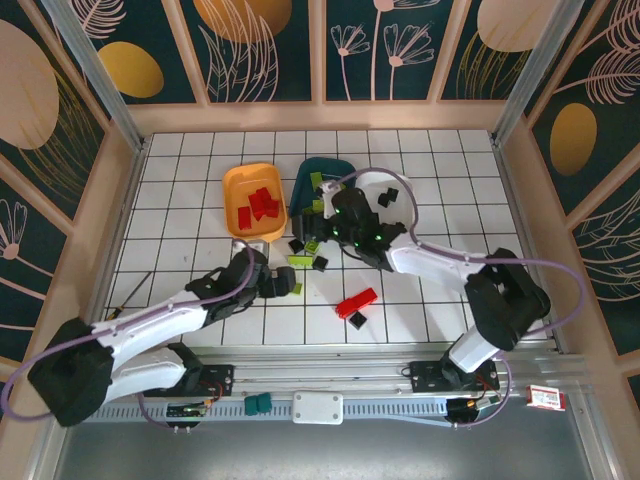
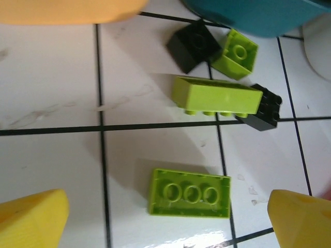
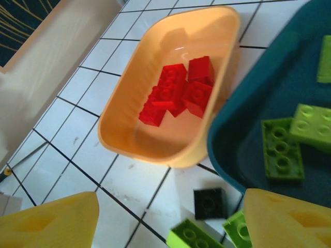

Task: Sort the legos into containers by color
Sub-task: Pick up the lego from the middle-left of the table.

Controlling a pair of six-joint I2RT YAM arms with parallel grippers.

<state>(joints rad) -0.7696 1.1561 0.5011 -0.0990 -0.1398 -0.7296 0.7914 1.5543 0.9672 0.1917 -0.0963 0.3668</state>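
My left gripper (image 2: 168, 219) is open low over the table, its yellow fingers (image 2: 33, 217) either side of an upturned lime green lego (image 2: 190, 193). Beyond it lie a longer lime lego (image 2: 217, 97), a small lime one (image 2: 237, 53) and two black ones (image 2: 192, 45) (image 2: 261, 108). My right gripper (image 3: 170, 222) is open and empty above the gap between the orange tub (image 3: 124, 142), which holds several red legos (image 3: 178, 88), and the dark teal tub (image 3: 243, 129), which holds lime legos (image 3: 282, 150). A white rounded rim (image 2: 318, 49) shows past the teal tub; my right arm (image 1: 365, 235) covers part of it.
A red lego (image 1: 357, 301) and a black one (image 1: 357, 320) lie on the tiles in front of the right arm, two more black ones in the white tub behind it. Two teal blocks (image 1: 258, 404), a white box (image 1: 318, 407) and a red-and-white tag (image 1: 546, 399) sit at the near rail.
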